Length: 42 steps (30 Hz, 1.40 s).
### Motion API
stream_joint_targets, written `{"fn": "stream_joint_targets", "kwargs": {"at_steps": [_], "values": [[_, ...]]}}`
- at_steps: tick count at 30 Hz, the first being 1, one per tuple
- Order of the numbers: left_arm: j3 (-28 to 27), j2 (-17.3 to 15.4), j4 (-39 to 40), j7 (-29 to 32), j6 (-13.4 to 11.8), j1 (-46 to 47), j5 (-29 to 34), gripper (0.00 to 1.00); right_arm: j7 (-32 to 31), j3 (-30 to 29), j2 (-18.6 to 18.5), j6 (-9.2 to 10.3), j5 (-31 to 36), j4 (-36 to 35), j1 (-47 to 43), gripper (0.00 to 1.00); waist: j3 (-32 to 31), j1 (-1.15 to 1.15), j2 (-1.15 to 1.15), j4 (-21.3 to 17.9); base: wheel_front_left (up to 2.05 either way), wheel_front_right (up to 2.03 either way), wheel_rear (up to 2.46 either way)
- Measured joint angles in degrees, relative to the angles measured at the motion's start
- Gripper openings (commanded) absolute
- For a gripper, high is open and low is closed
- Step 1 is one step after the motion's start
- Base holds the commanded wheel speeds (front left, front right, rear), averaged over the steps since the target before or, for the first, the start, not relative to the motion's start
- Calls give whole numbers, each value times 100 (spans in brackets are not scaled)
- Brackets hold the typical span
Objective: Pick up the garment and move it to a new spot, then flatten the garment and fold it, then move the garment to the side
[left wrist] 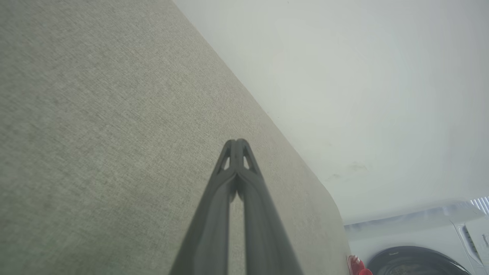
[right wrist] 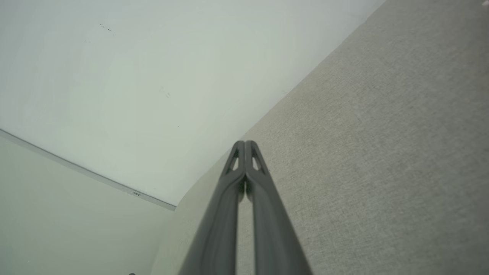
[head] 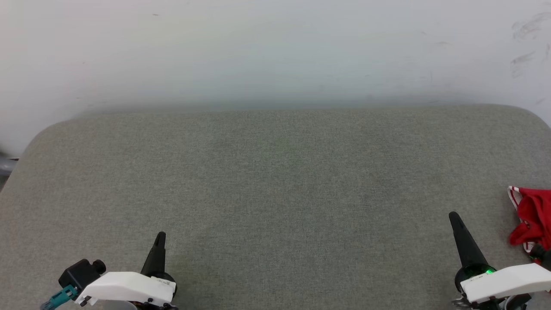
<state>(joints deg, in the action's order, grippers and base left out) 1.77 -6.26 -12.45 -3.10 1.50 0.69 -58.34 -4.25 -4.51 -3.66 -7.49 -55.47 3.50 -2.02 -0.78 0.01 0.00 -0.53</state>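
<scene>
You have the garment [head: 531, 219] lying at the right-hand edge of the grey padded surface [head: 275, 181], cut off by the side of the head view, so you see only part of it. That part is a bunched red heap with a strip of white-striped trim at its upper left. A sliver of red also shows at the pad's far corner in the left wrist view [left wrist: 357, 267]. The rest of the pad shows only its own weave.

Judging the step is not safe from here. A garment off at the pad's edge fits cloth waiting to be picked up and carried to a new spot. It equally fits cloth already folded and moved to the side. The visible part looks rumpled rather than squared, but too little shows to settle it. Before you commit, get the whole garment in sight.

The left gripper [head: 159, 239] rests over the pad's near left corner. Its fingers are pressed together tip to tip with nothing between them, which the left wrist view [left wrist: 237, 143] confirms. The right gripper [head: 454, 217] sits near the pad's near right corner, just beside the garment but apart from it. Its fingers are likewise together and empty [right wrist: 244, 144].
</scene>
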Motion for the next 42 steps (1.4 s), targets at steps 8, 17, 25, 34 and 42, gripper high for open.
{"fn": "stream_joint_targets", "kwargs": {"at_steps": [8, 17, 25, 34, 42], "values": [[-105, 53, -20, 141, 82, 80, -472, 0, -34, -13, -1, 0, -530, 148, 92, 0, 10, 0, 0, 6, 0, 0, 0], [-232, 102, -42, 272, 163, 154, -965, 0, -42, -27, -1, 0, -1072, 293, 213, 0, 22, 0, 0, 12, 0, 0, 0], [-333, 140, -63, 388, 240, 209, -1376, 0, -62, -42, 0, 0, -1521, 423, 321, 0, 32, 0, 0, 18, 0, 0, 0], [-433, 175, -81, 500, 305, 284, -1804, 0, -85, -56, 1, 0, -1993, 559, 422, 0, 44, -1, 0, 24, 0, 0, 0], [-525, 207, -97, 605, 365, 326, -2157, 0, -92, -70, 2, 0, -2379, 666, 500, 0, 54, 0, 0, 30, 0, 0, 0]]}}
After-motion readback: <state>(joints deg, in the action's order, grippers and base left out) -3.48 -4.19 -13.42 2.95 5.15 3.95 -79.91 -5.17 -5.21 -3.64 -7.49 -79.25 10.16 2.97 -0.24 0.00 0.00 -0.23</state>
